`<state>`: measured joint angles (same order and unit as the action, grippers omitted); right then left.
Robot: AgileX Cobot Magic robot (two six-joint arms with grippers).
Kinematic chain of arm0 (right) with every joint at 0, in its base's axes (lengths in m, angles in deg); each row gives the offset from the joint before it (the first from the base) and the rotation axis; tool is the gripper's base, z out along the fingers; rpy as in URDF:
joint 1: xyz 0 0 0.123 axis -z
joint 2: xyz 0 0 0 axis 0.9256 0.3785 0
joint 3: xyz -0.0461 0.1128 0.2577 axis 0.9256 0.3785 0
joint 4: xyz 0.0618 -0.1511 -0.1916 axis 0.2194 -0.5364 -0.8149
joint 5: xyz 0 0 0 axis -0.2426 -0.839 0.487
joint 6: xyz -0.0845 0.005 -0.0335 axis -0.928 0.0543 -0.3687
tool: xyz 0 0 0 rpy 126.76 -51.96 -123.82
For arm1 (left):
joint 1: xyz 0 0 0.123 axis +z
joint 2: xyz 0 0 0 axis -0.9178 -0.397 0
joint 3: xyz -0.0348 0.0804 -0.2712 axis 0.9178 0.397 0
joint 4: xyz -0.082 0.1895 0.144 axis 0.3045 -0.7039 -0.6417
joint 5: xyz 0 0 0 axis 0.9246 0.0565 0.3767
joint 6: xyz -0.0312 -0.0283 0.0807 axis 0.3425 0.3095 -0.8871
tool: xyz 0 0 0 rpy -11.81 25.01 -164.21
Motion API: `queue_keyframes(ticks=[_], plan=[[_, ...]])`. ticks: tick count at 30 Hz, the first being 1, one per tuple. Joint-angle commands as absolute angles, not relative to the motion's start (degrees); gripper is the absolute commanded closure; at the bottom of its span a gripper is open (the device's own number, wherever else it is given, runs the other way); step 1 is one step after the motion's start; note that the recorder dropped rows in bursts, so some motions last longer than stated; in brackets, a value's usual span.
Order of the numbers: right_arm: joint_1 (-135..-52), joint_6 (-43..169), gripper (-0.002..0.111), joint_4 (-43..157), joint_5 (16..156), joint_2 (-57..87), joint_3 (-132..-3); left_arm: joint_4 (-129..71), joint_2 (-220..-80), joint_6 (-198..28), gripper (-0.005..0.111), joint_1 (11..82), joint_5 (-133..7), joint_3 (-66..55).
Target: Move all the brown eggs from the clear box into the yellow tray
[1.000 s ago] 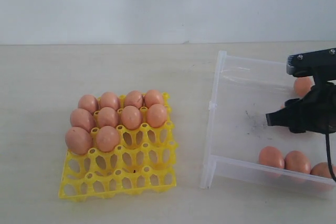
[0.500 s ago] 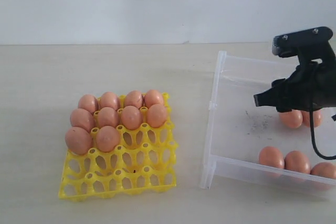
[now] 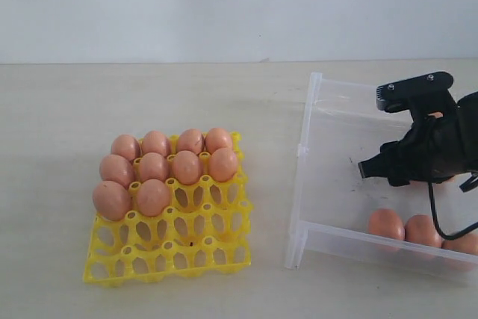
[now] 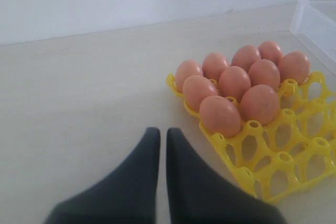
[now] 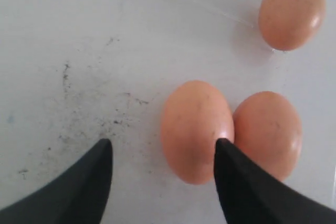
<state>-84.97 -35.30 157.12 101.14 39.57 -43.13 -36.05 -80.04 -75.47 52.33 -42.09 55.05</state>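
Several brown eggs [image 3: 153,166] fill the far rows and part of the third row of the yellow tray [image 3: 168,248]. The clear box [image 3: 302,184] stands to its right with three eggs [image 3: 386,223] along its near wall. My right gripper [image 3: 364,169] is low inside the box and open [image 5: 164,145]. One egg [image 5: 197,129] lies partly between its fingers, touching a second egg [image 5: 268,132]; one fingertip [image 5: 223,148] sits at the seam between them. A third egg [image 5: 291,11] lies farther off. My left gripper [image 4: 159,132] is shut and empty, beside the tray [image 4: 294,156].
The box floor [image 5: 105,51] carries dark specks and smudges. The tray's near two rows of cups [image 3: 172,255] hold nothing. A pale tabletop [image 3: 224,110] surrounds tray and box, with a white wall behind. A black cable [image 3: 441,225] hangs from the right arm over the box.
My right gripper shifted left across the box, rose briefly, then came down over the two eggs in the middle, which it now hides in the exterior view. Tray and its eggs are unchanged.
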Motion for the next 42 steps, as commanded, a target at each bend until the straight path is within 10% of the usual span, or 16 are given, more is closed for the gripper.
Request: queue_keyframes(ticks=[1, 42], plan=[[-84.9, -35.8, 0.046, 157.1, 103.6, 39.7, -44.7, -36.1, -79.9, -75.0, 0.103, 52.1, -42.3, 55.2], [-83.6, -35.5, 0.049, 157.1, 103.9, 44.5, -46.8, -36.1, -79.9, -75.0, 0.103, 52.1, -42.3, 55.2]])
